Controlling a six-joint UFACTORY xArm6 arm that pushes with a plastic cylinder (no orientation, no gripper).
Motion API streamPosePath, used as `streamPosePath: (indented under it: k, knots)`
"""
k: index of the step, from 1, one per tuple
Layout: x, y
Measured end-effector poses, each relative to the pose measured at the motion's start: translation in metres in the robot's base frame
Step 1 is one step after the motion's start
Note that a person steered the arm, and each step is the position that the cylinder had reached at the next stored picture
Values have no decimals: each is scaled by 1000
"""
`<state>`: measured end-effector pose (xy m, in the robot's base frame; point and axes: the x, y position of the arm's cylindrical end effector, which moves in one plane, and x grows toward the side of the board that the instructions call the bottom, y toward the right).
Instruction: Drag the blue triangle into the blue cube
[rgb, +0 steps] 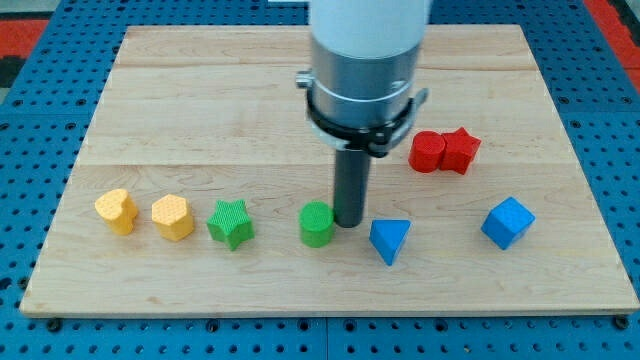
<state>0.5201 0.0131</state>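
The blue triangle (389, 240) lies on the wooden board toward the view's bottom, right of centre. The blue cube (507, 222) sits further to the view's right, well apart from it. My tip (349, 221) is down on the board just left of and slightly above the blue triangle, with a small gap between them. The tip stands right beside the green cylinder (317, 224) on its right side.
A green star (231, 223), a yellow hexagon-like block (173, 217) and a yellow heart-like block (116, 211) line up to the view's left. Two red blocks (444, 151) touch each other above right. The board's bottom edge (330, 312) runs close below the row.
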Motion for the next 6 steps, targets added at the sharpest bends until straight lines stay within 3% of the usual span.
streamPosePath:
  k: [1,2,3,4,5,6]
  knots:
    - [2,-44]
    - [10,1]
    - [57,19]
    - [53,79]
    - [47,106]
    - [74,101]
